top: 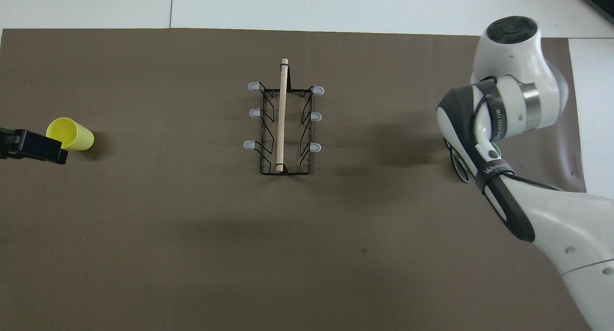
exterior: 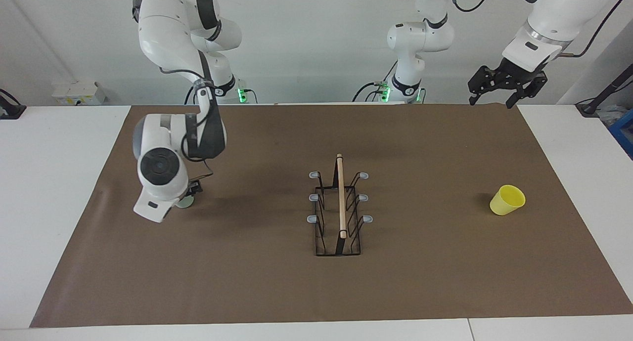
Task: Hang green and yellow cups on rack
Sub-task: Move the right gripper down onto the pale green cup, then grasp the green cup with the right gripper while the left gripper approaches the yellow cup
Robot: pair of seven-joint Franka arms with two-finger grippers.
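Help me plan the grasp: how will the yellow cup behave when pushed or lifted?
The yellow cup looks small and empty, so probably light and easily shoved. It stands on its narrower end, so a high nudge may tip it. Once tipped, its round tapered wall would likely roll in a curve.

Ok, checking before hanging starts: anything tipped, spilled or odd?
Nothing stands out. The rack stands upright with bare prongs, the yellow cup sits upright on the mat, and the green cup is mostly hidden under the right arm.
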